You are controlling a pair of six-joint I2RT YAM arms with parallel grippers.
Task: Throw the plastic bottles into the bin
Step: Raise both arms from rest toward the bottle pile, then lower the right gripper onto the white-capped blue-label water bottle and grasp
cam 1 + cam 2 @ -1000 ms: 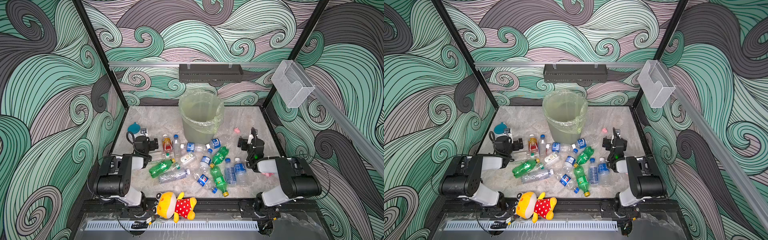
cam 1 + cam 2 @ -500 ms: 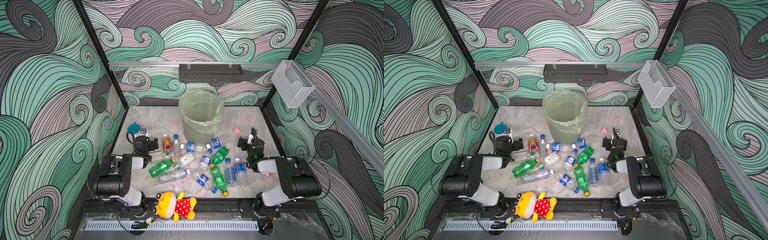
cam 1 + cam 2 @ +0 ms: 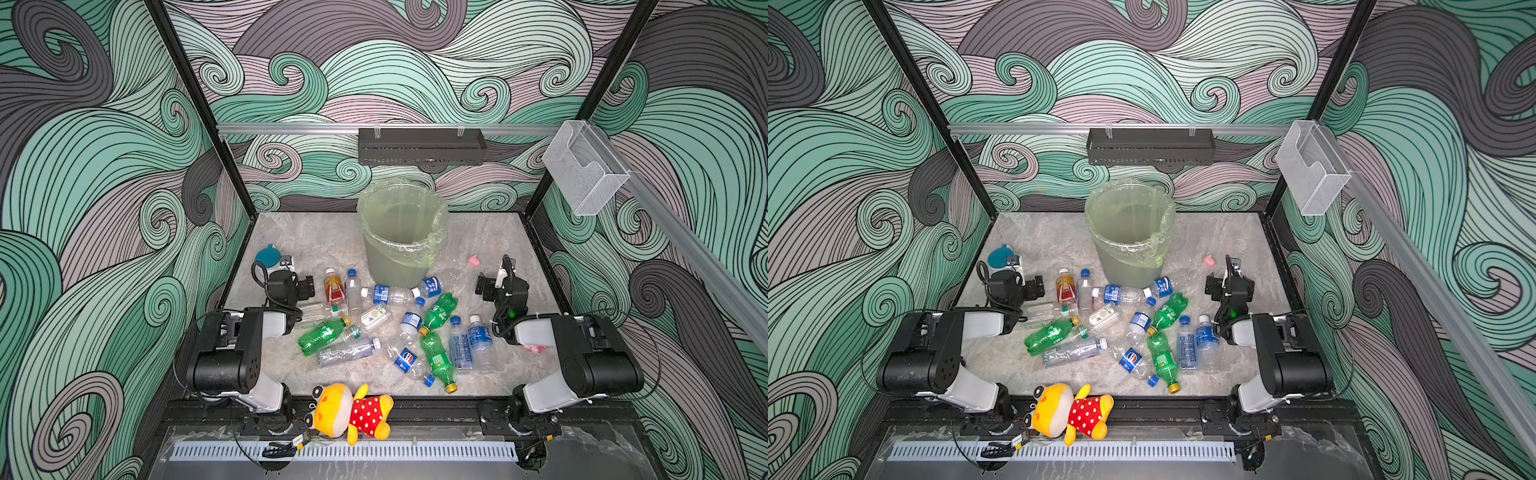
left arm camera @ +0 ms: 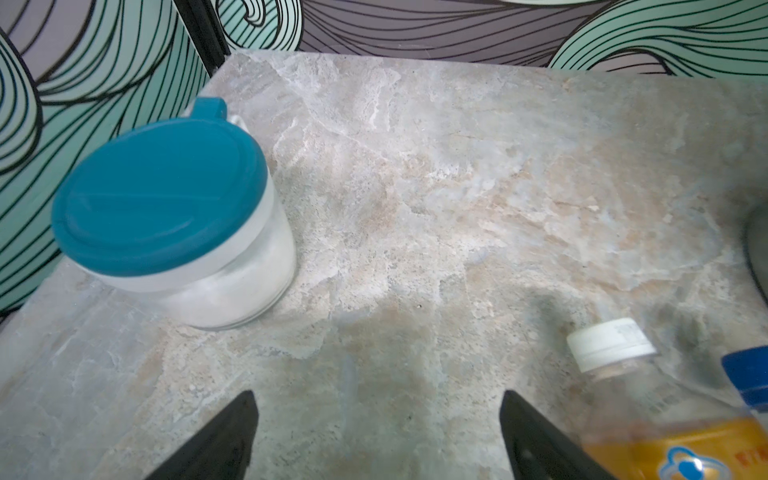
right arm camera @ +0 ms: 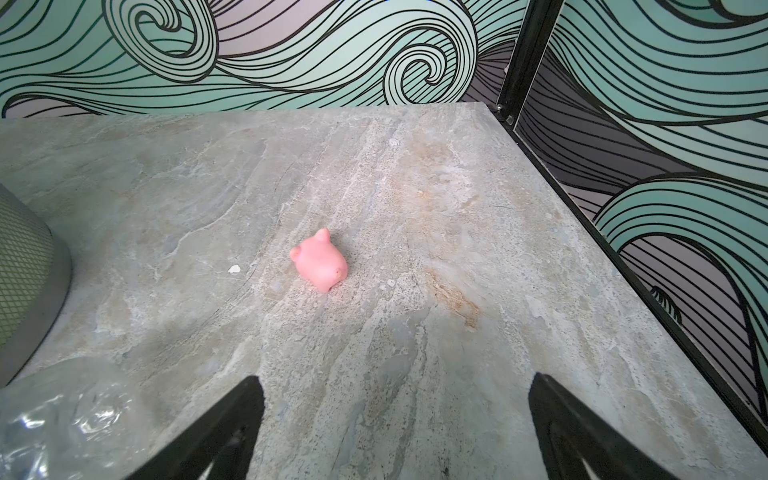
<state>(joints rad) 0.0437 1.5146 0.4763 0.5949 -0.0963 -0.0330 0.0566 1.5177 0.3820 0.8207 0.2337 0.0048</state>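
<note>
Several plastic bottles (image 3: 386, 328) lie scattered across the middle of the marble table, clear ones with blue labels, green ones (image 3: 324, 334) and an orange-red one (image 3: 333, 287). Behind them stands the bin (image 3: 390, 266), lined with a pale green bag; its mouth shows no bottle. My left gripper (image 3: 291, 279) hovers at the pile's left edge. In the left wrist view it (image 4: 377, 395) is open over bare table, and the orange bottle's white cap (image 4: 611, 348) lies just outside one finger. My right gripper (image 5: 395, 376) is open and empty at the right of the pile (image 3: 496, 278).
A teal-lidded white cup (image 4: 166, 199) stands just ahead of the left gripper near the wall. A small pink toy (image 5: 319, 259) lies ahead of the right gripper. A yellow plush toy (image 3: 353, 411) rests on the front rail. A clear wall box (image 3: 582, 174) hangs at the upper right.
</note>
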